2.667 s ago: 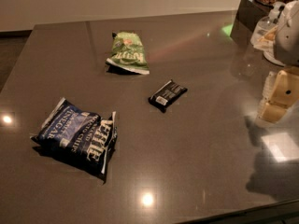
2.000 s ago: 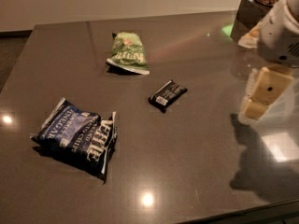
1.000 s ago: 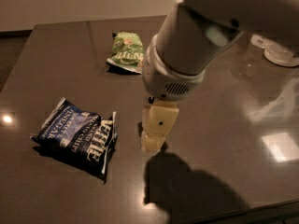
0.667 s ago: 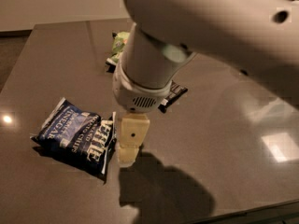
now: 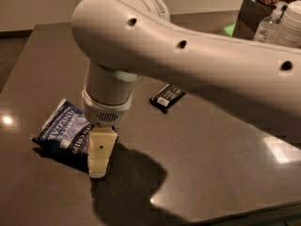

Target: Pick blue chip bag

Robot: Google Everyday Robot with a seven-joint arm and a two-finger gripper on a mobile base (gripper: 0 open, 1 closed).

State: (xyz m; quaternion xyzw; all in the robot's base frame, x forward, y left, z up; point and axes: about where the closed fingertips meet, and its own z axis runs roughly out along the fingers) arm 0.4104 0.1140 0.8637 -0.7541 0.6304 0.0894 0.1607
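Observation:
The blue chip bag (image 5: 63, 132) lies flat on the dark table (image 5: 221, 154) at the left, navy with white lettering. My gripper (image 5: 99, 166) hangs from the big white arm and points down at the bag's right edge, covering part of it. The green chip bag is hidden behind the arm.
A small black bar wrapper (image 5: 167, 97) lies on the table right of the arm's wrist. Bottles and a jar (image 5: 282, 20) stand at the far right corner by a dark box. The table's front edge runs along the lower right.
The arm has swung from the right side of the table to the left and down. The gripper now sits over the blue bag's right edge. The arm now hides the green bag.

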